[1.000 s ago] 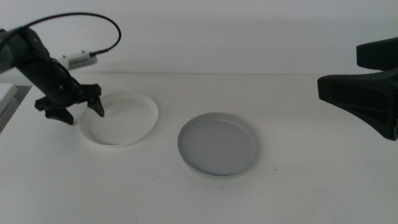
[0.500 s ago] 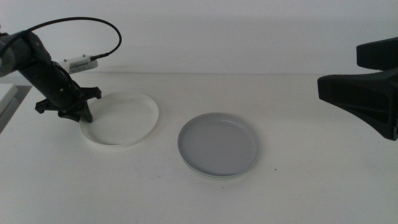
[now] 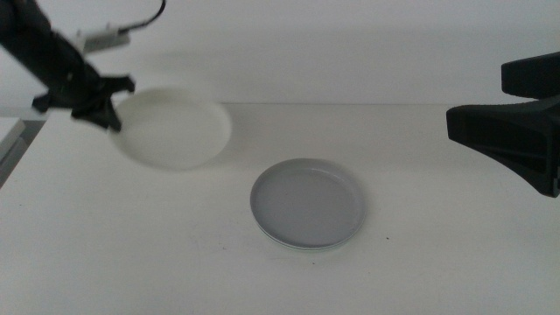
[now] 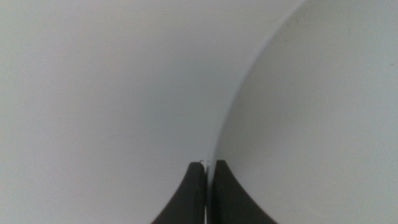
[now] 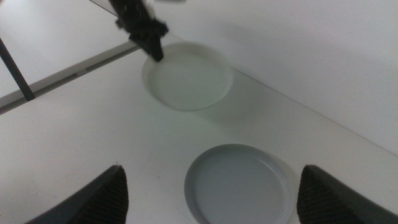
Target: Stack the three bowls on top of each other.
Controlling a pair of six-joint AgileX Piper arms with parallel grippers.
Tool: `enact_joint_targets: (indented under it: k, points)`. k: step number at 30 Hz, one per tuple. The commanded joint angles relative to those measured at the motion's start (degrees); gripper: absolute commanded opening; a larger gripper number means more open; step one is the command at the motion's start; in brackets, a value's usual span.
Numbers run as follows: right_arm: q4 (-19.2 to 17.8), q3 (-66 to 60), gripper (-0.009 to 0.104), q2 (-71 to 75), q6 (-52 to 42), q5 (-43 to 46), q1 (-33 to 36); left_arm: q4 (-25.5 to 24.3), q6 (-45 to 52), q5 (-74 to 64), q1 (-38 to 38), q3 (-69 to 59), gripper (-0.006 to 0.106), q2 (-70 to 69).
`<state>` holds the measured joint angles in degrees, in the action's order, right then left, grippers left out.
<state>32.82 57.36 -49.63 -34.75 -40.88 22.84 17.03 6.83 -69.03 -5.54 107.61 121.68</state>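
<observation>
My left gripper (image 3: 109, 118) is shut on the left rim of the white bowl (image 3: 175, 131) and holds it tilted in the air above the table's back left. In the left wrist view the jaws (image 4: 207, 167) pinch the rim of the white bowl (image 4: 323, 112). The grey bowl (image 3: 308, 203) sits in the middle of the table, with a paler mint green rim (image 3: 302, 248) showing under its front edge. My right gripper (image 3: 477, 98) is open and empty at the right edge. The right wrist view shows the white bowl (image 5: 189, 84), the left gripper (image 5: 152, 46) and the grey bowl (image 5: 239, 183).
The white table (image 3: 437, 254) ends at a white wall at the back. A gap and a dark rail show at the table's left edge (image 3: 10, 140). The left arm's cable (image 3: 131, 24) loops above the white bowl.
My left gripper shut on the white bowl's left rim and lifted it off the table, up and slightly back. The grey bowl and the right arm have not moved.
</observation>
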Motion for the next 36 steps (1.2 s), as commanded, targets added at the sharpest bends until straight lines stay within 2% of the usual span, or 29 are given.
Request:
enact_joint_targets:
  k: [1,11,18,36]
  points:
    - [0.3,-0.4,0.093,0.1,-0.7,0.5,0.1,1.9,-0.9,-0.9,3.6,0.6,-0.002,-4.1]
    - [0.3,-0.4,0.093,0.1,-0.7,0.5,0.1,1.6,-4.5,-0.9,18.8,0.5,-0.002,-4.0]
    - [0.3,-0.4,0.093,0.1,-0.7,0.5,0.1,1.4,-6.0,-0.8,24.9,0.5,-0.002,0.3]
    - [0.3,-0.4,0.093,0.1,-0.7,0.5,0.1,0.3,-6.8,0.8,26.2,0.5,-0.002,5.4]
